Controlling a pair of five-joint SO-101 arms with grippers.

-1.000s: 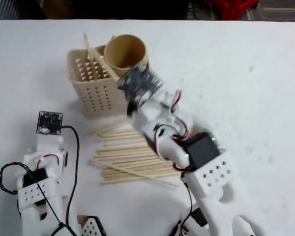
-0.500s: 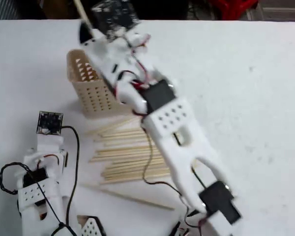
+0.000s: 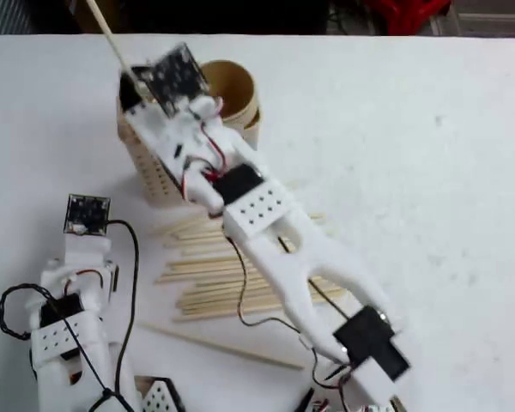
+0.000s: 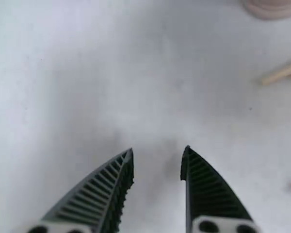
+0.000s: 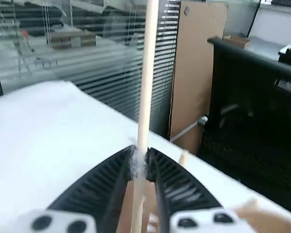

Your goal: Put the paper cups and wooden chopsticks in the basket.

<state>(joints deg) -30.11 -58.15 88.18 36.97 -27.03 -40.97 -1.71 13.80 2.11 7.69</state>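
**No legible writing**

We can read no lettering, number, label or sign anywhere. The paper cup (image 3: 239, 90), the basket (image 3: 157, 178) and the tabletop (image 3: 429, 129) bear no marks that we can make out.

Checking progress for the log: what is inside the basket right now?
A paper cup stands in the basket. The right hand, shut on a chopstick, is over it, and the arm covers the rest of the inside, but the end of at least one chopstick in there can be seen.
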